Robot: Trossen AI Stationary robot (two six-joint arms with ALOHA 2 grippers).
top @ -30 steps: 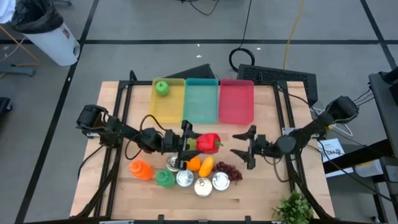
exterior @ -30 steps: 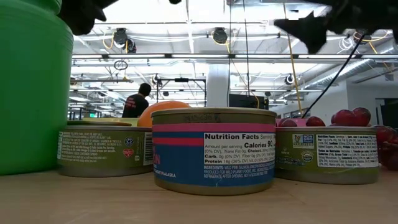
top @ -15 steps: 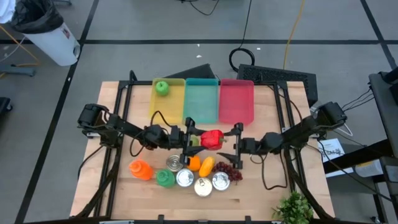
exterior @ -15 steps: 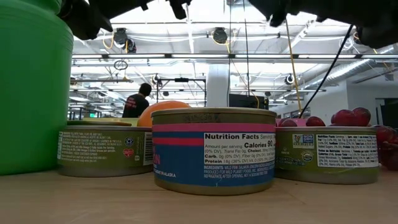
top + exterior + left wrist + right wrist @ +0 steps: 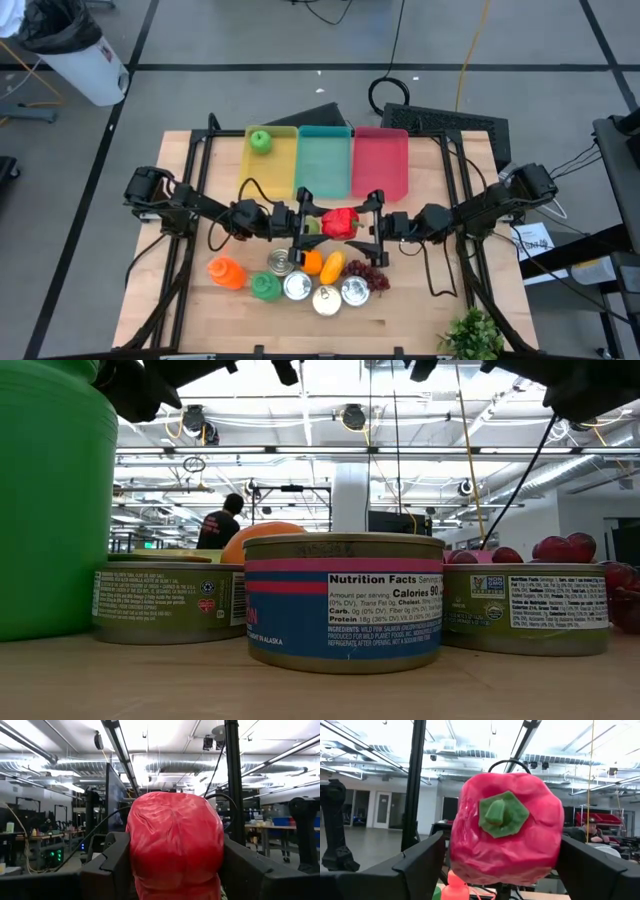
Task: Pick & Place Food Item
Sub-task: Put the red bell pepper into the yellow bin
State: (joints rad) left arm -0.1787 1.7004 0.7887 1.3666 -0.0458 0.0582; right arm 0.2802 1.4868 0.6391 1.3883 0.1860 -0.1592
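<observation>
red pepper (image 5: 341,222) between two end effectors; three cans, perhaps four.

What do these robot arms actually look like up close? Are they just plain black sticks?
Mostly, yes. Both arms are slim, dark, jointed links with bulky black motor housings. The left gripper and right gripper each end in two flat, angular black fingers. Loose black cables loop alongside each arm. I can make out no markings.
</observation>
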